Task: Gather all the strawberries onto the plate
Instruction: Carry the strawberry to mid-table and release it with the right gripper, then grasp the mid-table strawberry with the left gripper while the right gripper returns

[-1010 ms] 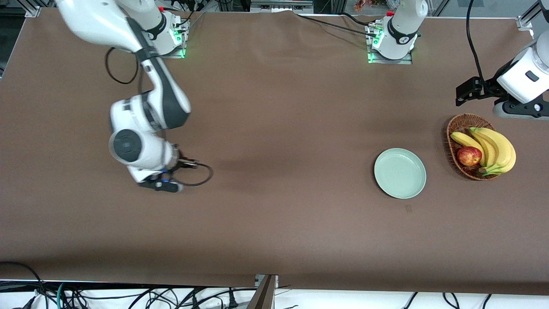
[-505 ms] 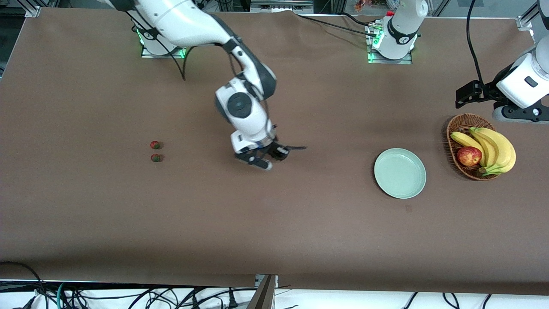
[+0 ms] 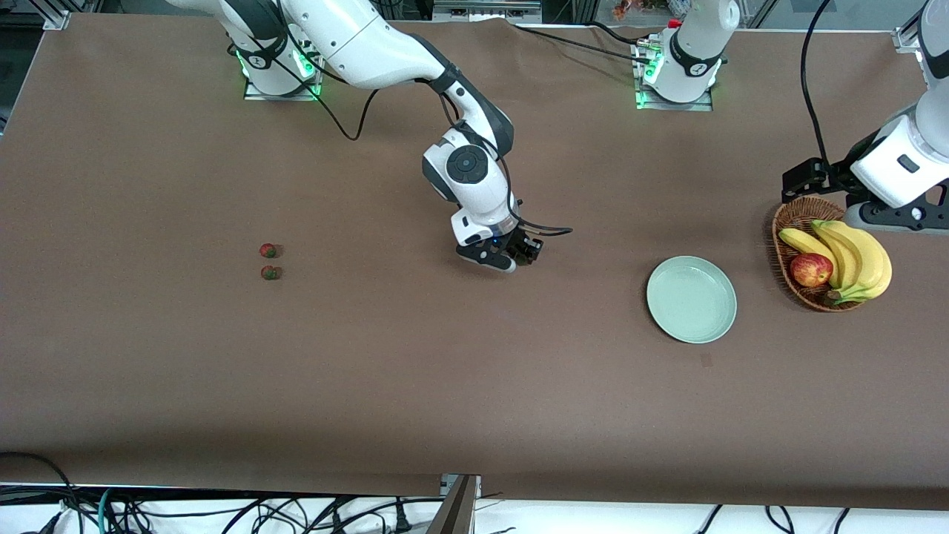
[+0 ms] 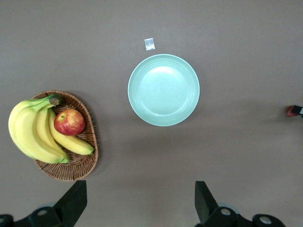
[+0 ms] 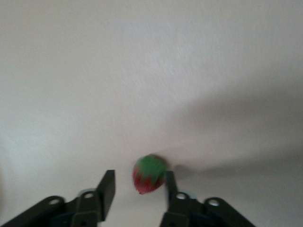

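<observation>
Two strawberries (image 3: 268, 251) (image 3: 270, 273) lie close together on the brown table toward the right arm's end. My right gripper (image 3: 522, 254) is over the middle of the table, between them and the plate. In the right wrist view a third strawberry (image 5: 149, 174) sits between its fingertips (image 5: 138, 182), pressed against one finger. That berry also shows at the edge of the left wrist view (image 4: 292, 111). The mint-green plate (image 3: 692, 300) (image 4: 163, 90) holds nothing. My left gripper (image 3: 801, 178) (image 4: 137, 203) is open and waits over the table beside the basket.
A brown wicker basket (image 3: 797, 215) (image 4: 71, 170) with bananas (image 3: 852, 256) and a red apple (image 3: 810, 269) stands next to the plate at the left arm's end. A small pale mark (image 3: 706, 360) lies just nearer the camera than the plate.
My right arm has swung from over the strawberries toward the plate, carrying one berry; the two berries left on the table came into view. The left arm shifted slightly.
</observation>
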{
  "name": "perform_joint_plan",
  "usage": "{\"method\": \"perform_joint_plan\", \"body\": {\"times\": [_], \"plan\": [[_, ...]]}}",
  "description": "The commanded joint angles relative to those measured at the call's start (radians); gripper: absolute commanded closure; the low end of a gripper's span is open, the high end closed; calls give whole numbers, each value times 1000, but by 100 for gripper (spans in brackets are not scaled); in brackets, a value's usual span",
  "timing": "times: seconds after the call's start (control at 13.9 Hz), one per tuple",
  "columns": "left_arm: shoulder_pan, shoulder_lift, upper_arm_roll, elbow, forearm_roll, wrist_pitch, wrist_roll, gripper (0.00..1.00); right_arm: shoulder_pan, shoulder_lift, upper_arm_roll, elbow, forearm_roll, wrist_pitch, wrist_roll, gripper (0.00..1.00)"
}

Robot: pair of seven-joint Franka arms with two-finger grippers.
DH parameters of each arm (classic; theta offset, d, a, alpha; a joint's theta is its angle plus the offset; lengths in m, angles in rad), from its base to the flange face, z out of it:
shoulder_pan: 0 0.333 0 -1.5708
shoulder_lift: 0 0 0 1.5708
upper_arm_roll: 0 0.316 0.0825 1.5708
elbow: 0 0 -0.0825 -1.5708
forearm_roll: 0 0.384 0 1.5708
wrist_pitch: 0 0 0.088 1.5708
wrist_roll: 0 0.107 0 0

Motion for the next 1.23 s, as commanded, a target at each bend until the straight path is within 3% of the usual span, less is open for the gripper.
{"method": "perform_joint_plan", "body": {"times": [0.0, 0.51, 0.79, 0.94, 1.15], "plan": [[-15, 83, -12, 24, 2, 4, -10, 0, -38, -36, -9, 41, 11, -90, -23, 0], [-136, 280, -22, 16, -54, 20, -16, 0, -344, -177, -7, 55, 6, -582, -553, 0], [-270, 330, -23, -7, -54, 161, -321, 0, -513, -180, -29, 41, -14, -803, -786, 0], [-328, 381, -23, -8, -54, 233, -445, 0, -530, -180, -102, 20, -72, -864, -970, 0], [-454, 476, -23, -10, -51, 360, -658, 0, -532, -180, -214, -40, -74, -852, -1138, 0]]}}
